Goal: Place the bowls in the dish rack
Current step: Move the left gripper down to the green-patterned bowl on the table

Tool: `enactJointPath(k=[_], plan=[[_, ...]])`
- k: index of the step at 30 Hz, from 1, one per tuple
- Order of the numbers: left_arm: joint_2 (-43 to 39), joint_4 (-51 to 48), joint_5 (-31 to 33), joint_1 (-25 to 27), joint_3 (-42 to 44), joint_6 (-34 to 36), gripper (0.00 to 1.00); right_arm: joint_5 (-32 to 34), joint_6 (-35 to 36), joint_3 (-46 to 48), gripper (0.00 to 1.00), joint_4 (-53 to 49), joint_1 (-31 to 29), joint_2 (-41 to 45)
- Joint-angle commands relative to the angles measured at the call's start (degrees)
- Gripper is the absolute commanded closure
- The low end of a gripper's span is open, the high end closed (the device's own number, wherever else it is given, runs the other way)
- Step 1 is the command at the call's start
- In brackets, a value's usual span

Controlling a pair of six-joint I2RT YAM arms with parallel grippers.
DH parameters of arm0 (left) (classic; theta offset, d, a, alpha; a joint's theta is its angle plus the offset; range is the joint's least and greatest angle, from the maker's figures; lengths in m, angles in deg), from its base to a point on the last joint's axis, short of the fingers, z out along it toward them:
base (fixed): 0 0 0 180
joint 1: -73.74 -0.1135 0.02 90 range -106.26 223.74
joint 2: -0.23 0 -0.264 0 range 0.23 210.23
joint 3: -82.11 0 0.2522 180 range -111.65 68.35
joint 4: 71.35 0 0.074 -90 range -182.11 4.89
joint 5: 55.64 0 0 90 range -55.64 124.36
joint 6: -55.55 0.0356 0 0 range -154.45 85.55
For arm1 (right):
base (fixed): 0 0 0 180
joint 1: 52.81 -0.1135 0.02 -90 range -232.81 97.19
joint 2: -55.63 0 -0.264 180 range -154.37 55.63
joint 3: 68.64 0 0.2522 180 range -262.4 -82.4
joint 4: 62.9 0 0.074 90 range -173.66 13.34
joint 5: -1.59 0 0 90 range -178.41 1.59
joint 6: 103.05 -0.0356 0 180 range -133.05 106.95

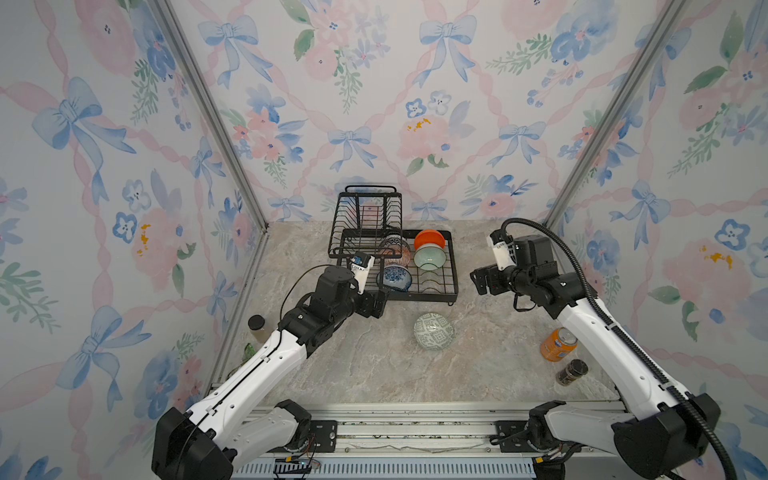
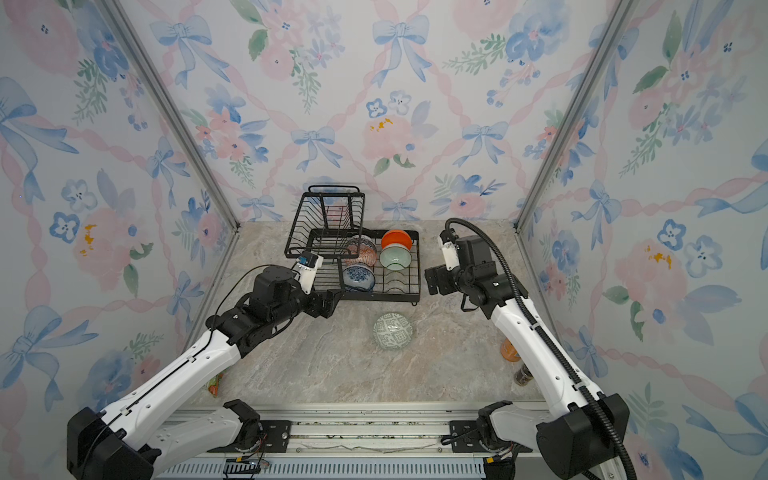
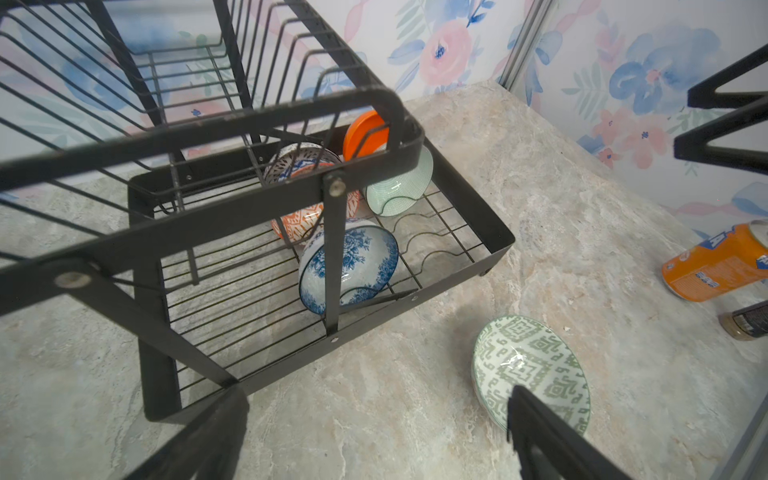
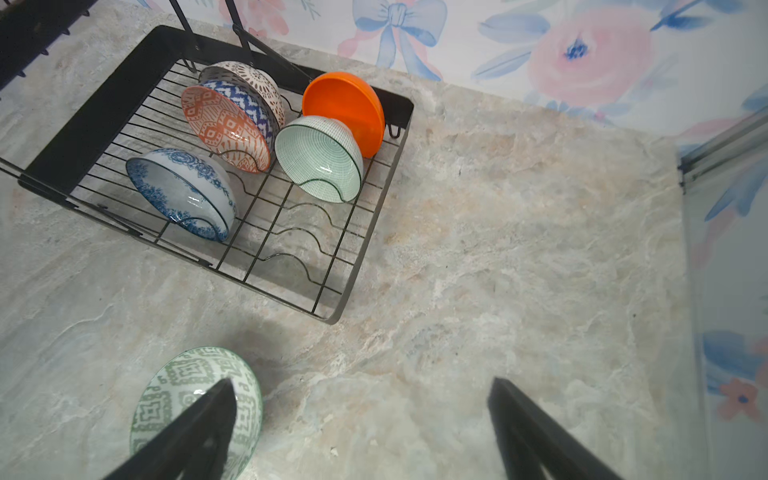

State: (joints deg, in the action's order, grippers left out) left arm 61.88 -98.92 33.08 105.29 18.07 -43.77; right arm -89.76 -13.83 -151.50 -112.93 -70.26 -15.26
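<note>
In both top views the black two-tiered wire dish rack (image 1: 451, 266) stands at the back of the marble-look tabletop (image 1: 353, 365). Five small bowls (image 1: 430, 257) are propped on edge in its lower tray. The sixth, a round glazed bowl with a green-and-white geometric pattern (image 1: 434, 331), sits upright on the table just in front of the rack, between the arms. The left gripper (image 1: 380, 303) hovers at the rack's near left corner and the right gripper (image 1: 480, 282) off its right side. Both are spread wide and hold nothing.

In the left wrist view the geometric bowl (image 3: 528, 365) lies by one black finger (image 3: 540, 432), outside the gap.

In the right wrist view it is partly hidden behind a finger (image 4: 195, 428), and empty wavy wire slots (image 4: 291, 232) show at the tray's near side.

The bowl looks ceramic: stiff, fairly weighty, slick-glazed, likely to chip if dropped. The best hold is probably the rim, with one finger inside the wall and one outside.
</note>
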Motion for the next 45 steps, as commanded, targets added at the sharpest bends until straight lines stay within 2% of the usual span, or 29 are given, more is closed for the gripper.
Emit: enactJointPath(k=[1, 4, 10, 19, 23, 34, 45], plan=[[0.5, -3.5, 0.4, 1.5, -0.8, -1.5, 0.02, -5.4, -6.9, -1.9, 0.03, -4.4, 2.4, -0.9], [1.0, -3.9, -0.1, 3.1, 0.1, -3.0, 0.02, -6.8, -7.2, -1.2, 0.03, -3.5, 2.7, -1.4], [6.1, -3.6, -0.4, 8.1, 0.2, -5.8, 0.02, -5.0, -4.8, 1.5, 0.03, -0.1, 2.7, 0.4], [15.3, 0.4, -5.2, 12.3, 0.2, -9.2, 0.02, -6.9, -4.3, 1.3, 0.03, -1.1, 2.7, -1.2], [18.7, 6.6, -9.7, 12.8, 2.0, -11.5, 0.02, -7.3, -4.1, 1.5, 0.03, -0.9, 2.7, -1.5], [27.5, 15.5, -12.2, 13.3, 2.1, -15.1, 0.04, -7.6, -3.7, 2.4, 0.03, 0.2, 2.6, -0.7], [33.3, 15.8, -10.8, 13.8, -0.1, -15.0, 0.23, -8.0, -3.5, 2.7, 0.03, 0.7, 2.6, -0.1]])
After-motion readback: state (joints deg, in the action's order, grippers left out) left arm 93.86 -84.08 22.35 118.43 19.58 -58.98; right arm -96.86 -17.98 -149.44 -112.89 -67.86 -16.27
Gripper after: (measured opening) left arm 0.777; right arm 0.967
